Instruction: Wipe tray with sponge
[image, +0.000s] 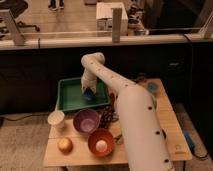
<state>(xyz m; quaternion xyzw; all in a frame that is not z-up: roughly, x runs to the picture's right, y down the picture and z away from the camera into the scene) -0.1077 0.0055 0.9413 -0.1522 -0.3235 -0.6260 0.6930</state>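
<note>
honestly the claw (88, 93) looks clamped on the blue sponge (89, 95) down inside the green tray (67, 97), so pushing sideways too hard could shove it into the purple bowl (86, 121).

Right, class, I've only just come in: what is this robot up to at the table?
The robot's arm reaches over the wooden table into the green tray. Its claw is down inside the tray, with a small blue sponge at its fingertips, right of the middle. A purple bowl and an orange bowl sit in front.
</note>
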